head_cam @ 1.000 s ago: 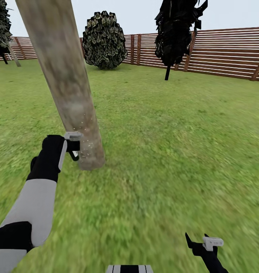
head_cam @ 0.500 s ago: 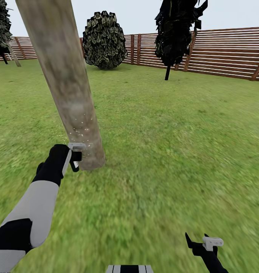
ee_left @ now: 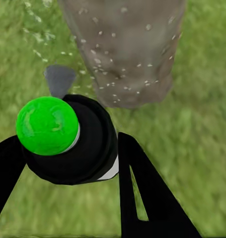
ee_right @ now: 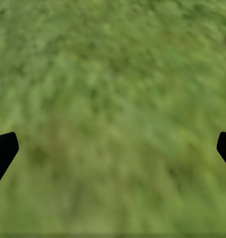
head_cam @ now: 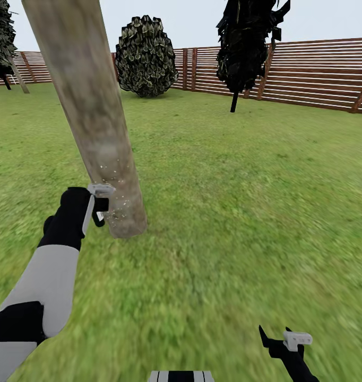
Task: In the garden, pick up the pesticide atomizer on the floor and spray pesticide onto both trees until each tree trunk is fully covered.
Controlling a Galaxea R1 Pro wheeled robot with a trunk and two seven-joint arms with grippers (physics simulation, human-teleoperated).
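Atomizer: off the grass, clamped in left end effector, just beside trunk base at 9 o'clock. Spray flecks on lower trunk only. Right end effector: apart, idle. Second tree pending.

Far across the lawn we see a rounded bush with pale-edged dark leaves, standing just before the fence. To its right we find a thin black-trunked tree with black foliage. At the far left edge we spot another dark-leaved tree. Above is a pale grey sky.
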